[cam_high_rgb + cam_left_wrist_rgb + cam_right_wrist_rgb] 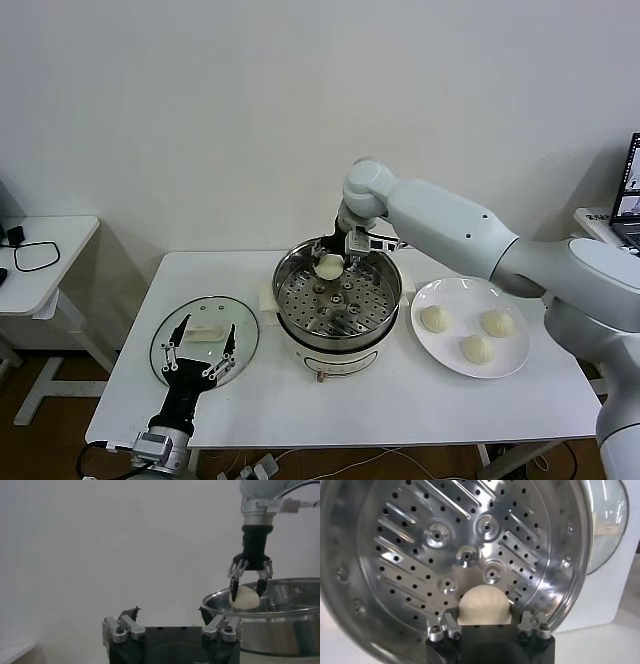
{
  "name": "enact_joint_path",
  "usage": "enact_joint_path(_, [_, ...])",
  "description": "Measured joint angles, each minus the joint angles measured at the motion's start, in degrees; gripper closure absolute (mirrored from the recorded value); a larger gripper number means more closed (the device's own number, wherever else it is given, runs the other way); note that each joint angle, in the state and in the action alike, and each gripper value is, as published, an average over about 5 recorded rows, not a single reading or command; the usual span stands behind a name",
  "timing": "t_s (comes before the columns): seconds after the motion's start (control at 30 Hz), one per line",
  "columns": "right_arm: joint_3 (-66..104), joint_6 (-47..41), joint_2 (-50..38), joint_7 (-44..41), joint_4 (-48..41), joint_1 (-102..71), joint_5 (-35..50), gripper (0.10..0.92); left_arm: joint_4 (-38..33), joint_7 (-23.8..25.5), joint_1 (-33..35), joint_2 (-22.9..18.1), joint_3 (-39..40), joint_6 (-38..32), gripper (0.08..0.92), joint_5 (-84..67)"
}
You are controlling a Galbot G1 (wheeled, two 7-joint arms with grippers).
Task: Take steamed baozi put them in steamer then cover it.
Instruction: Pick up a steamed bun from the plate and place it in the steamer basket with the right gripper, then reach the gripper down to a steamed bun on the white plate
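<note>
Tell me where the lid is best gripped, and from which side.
Probably by the cream handle at the centre of the glass lid, coming straight down. The lid lies flat on the table, its thin rim hard to grasp; the raised handle suits the open left tool hovering above.

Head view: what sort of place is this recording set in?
Probably a lab or office test bench, not a kitchen: a plain white table, a bare white wall, and a laptop on a side desk.
</note>
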Motion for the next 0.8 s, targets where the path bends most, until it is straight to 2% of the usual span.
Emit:
enact_joint_path(0.07, [0.11,-0.01,0.00,0.15,-0.19,-0.32,-0.20,0.310,0.00,0.00,0.02,-0.05,-0.20,-0.04,0.177,-0.10])
enact_joint_path(0.23, [0.26,-0.21,-0.31,0.27,-0.17,-0.57,-0.38,0.225,0.00,0.00,0.02,-0.16,-0.31,-0.11,0.177,-0.17])
enact_joint_path(0.43, [0.56,-1.35,-1.93,-0.58,1.41,0.23,2.01,0.203,0.13,-0.02,-0.04,-0.17,-0.05,-0.11,0.177,-0.17])
enact_joint_path(0.63, [-0.81,-5.69,-7.61,-4.54,6.32,4.50,10.97,0.203,0.19,-0.03,0.14,-0.14,0.17,-0.13,0.177,-0.03])
enact_joint_path(0.8, [-3.40,-13.87,-15.36,-9.15,11.69,9.49,21.22,0.203,-0.45,-0.13,0.38,-0.07,0.71,-0.08,0.177,0.08])
